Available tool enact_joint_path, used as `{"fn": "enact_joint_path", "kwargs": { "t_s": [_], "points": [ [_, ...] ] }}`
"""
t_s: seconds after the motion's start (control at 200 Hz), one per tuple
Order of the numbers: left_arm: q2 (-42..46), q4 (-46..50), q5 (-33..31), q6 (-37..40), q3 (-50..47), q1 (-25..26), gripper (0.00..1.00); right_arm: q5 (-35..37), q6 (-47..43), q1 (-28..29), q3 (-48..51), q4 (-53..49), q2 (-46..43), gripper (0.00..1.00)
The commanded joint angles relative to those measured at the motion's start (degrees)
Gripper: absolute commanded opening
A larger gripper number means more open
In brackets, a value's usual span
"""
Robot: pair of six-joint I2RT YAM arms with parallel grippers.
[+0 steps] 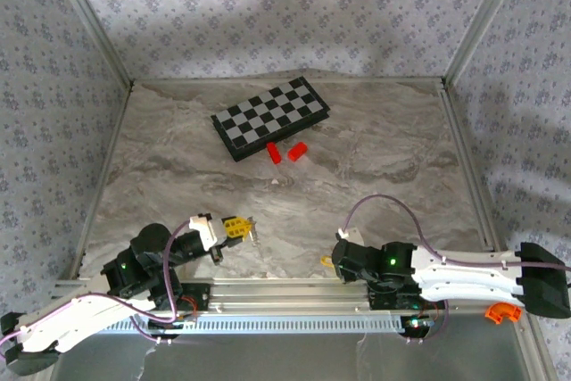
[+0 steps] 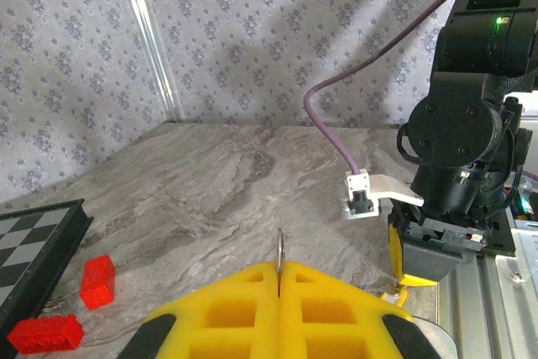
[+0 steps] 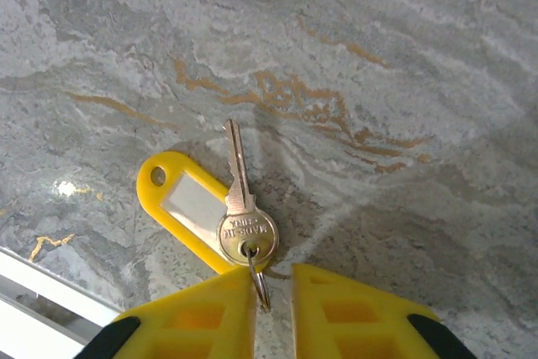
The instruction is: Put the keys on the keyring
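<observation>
Key: the key lies flat on the marble table, just at 12 o'clock from the right gripper. Its round head is nearest the fingertips.
Long axis: the blade runs away from the jaws toward 12 o'clock, leaning slightly to 11.
Keyring: the keyring threads the key's head and hangs back toward 6 o'clock, into the slit between the jaws.
Yellow tag: the yellow tag lies under the key, slanting out to 10 o'clock.
Right jaws: a narrow slit apart, with the loop inside it. I see nothing pressed from both sides.
Left jaws: the left gripper is pressed together on a metal sliver, seen edge-on. I cannot tell whether it is a ring or a key.
Nearer arm: the right one. In the top view its gripper sits at 5 o'clock on the table and the left gripper at 7 o'clock, well apart.
Judgement: the grip seems to depend on the loop staying centred in the slit.
</observation>
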State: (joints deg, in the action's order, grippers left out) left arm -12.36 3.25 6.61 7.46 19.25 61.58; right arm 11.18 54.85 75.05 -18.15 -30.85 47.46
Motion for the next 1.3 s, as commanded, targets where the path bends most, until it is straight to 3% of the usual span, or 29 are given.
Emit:
{"fn": "enact_joint_path", "kwargs": {
  "t_s": [0.0,0.285,0.645,0.755,1.045,1.294],
  "points": [
    [0.96,-2.02,0.84,0.18,0.44,0.38,0.00,1.21,0.13,0.36,-1.23,0.36,0.20,0.17],
    [0.94,-2.00,0.69,0.20,0.44,0.38,0.00,1.74,-0.81,0.54,-1.14,1.24,-1.08,0.16],
    [0.94,-1.91,0.70,0.24,0.36,0.38,0.00,1.49,0.26,0.32,-1.83,-1.71,-0.96,0.03],
    [0.94,-1.95,0.74,0.10,0.35,0.38,0.00,-0.09,-3.42,-1.42,-4.64,-3.34,0.46,0.00],
    [0.94,-1.74,0.52,0.06,0.35,0.35,0.00,-12.64,-23.16,-16.29,-19.08,-7.02,17.55,0.00],
    [0.91,-1.42,-0.25,0.09,0.44,0.39,0.00,-18.18,-39.86,-22.49,-40.39,-13.36,37.20,0.00]
  ]
}}
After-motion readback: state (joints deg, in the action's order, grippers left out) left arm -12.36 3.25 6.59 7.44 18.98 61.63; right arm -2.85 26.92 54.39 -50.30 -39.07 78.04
